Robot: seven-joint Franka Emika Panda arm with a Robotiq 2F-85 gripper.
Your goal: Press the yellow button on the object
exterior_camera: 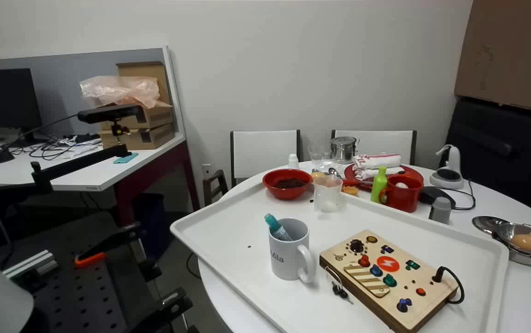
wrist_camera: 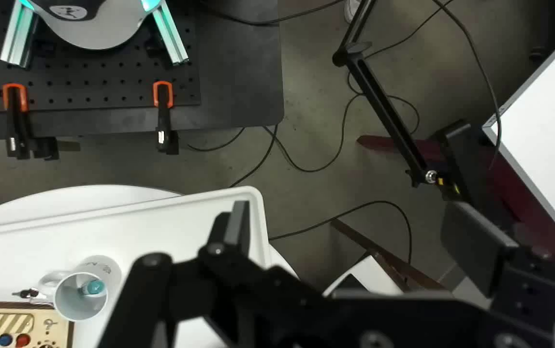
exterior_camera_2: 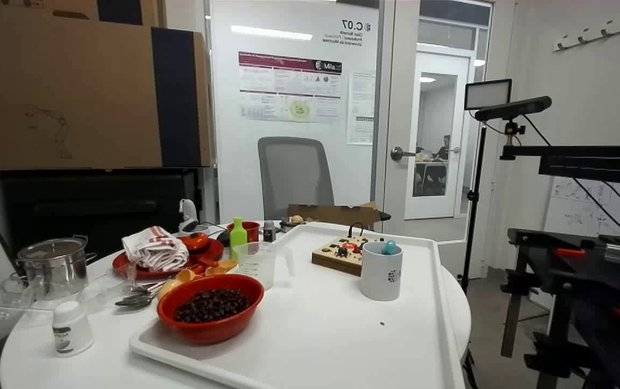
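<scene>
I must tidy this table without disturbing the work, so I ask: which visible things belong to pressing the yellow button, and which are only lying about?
Belonging to the job:
wooden button board
round yellow button on it
hand, open

Only lying about:
Mila mug
teal marker in that mug
red bowl
clear measuring cup
green bottle
red mug
red-striped white towel

Right half of exterior view: one wooden button board (exterior_camera: 396, 291), two mugs (exterior_camera: 288, 259), one red bowl (exterior_camera: 288, 194), one green bottle (exterior_camera: 379, 186) counted.

Two white-backed chairs (exterior_camera: 265, 152) stand before a pale wall (exterior_camera: 302, 64) — the floor (wrist_camera: 314, 72) grey.
</scene>
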